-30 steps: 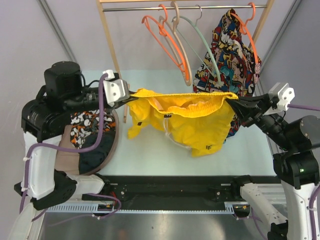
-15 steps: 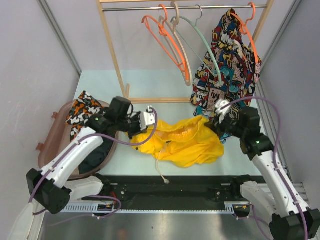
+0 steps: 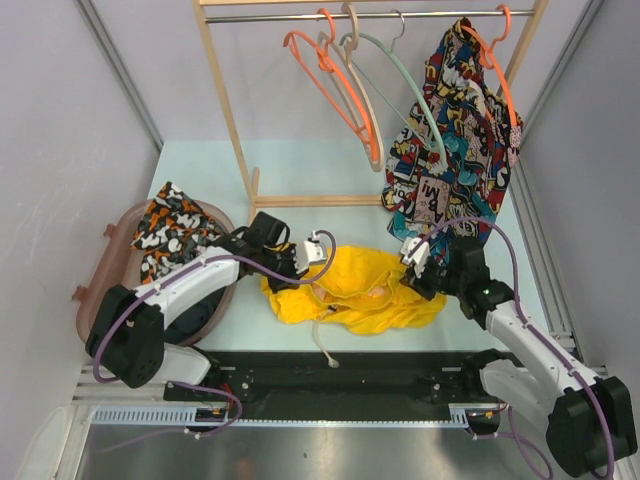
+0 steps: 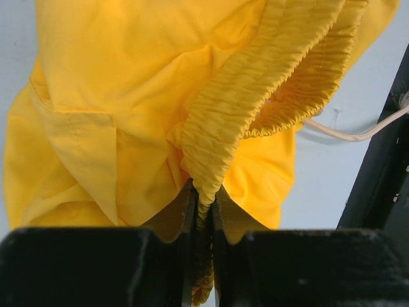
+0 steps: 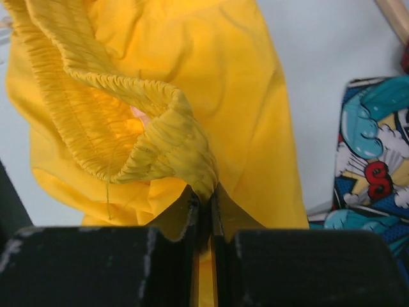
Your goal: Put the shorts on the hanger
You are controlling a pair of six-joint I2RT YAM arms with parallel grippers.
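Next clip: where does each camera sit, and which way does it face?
Top external: above and behind the arms, facing down at the table; left gripper and right gripper show.
Left wrist: on the left arm, facing along its gripper, shut on the shorts.
Right wrist: same on the right arm, also shut on them.
Shared: all three show the shorts.

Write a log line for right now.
left pincer: shut on shorts | right pincer: shut on shorts | shorts: bunched on table | mint-green hanger: bare, on rail
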